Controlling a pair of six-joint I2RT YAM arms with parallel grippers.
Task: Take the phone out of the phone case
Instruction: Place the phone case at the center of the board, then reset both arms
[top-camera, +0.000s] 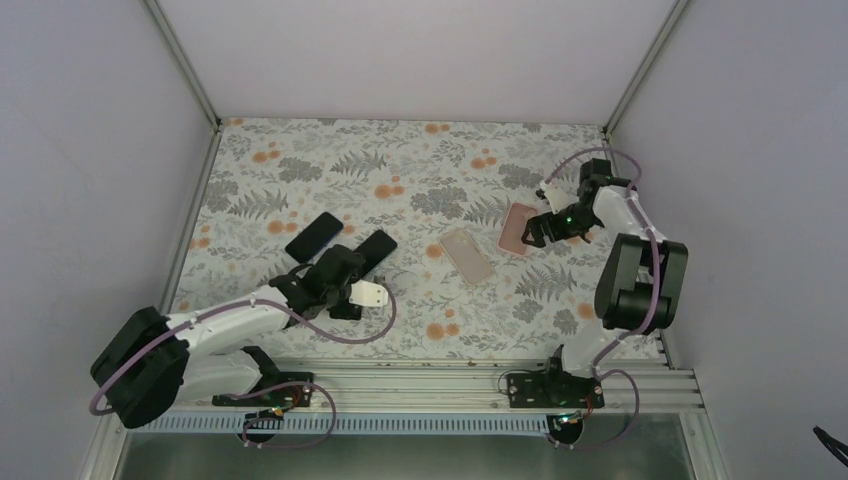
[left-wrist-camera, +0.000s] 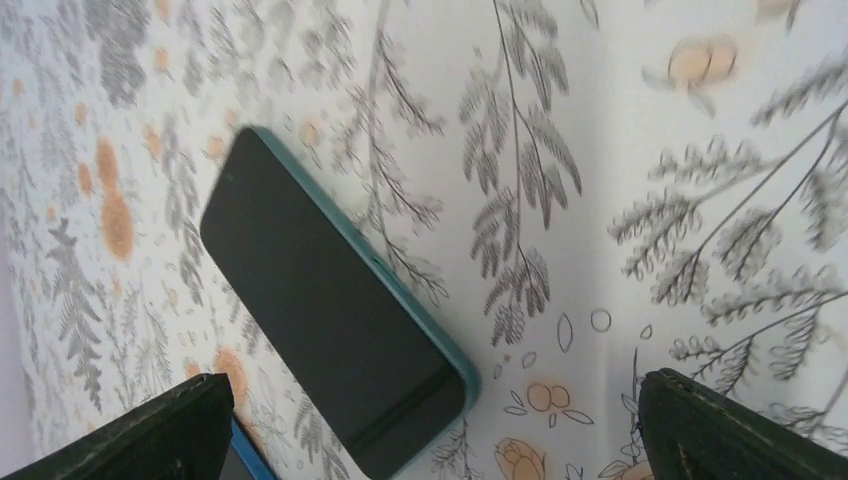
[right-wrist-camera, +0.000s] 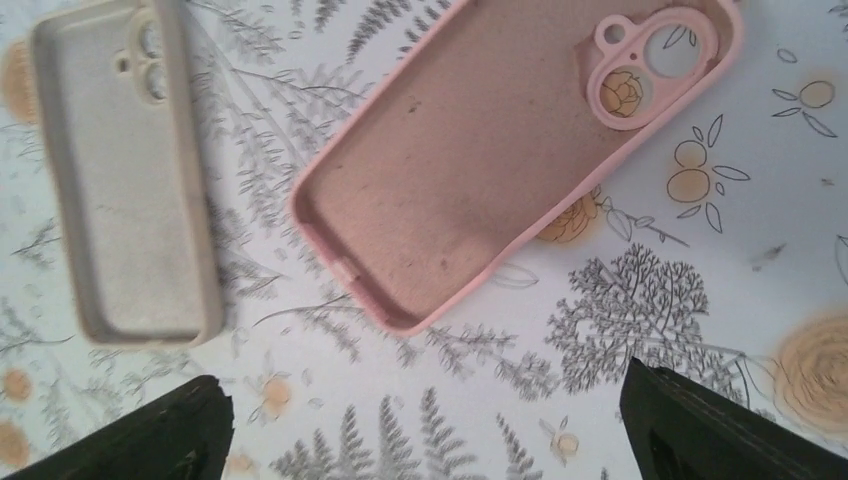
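your left gripper, fingers wide apart, hovers above two dark phones: a teal-rimmed phone and a second phone just beside it at seven o'clock. bare table opens at three o'clock. your right gripper, also spread, hangs over two empty cases: a beige case and a pink case.

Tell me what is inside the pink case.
No phone: the pink case lies open side up, bare lining showing. The tablecloth shows through its camera cutout. Its top edge is out of frame.
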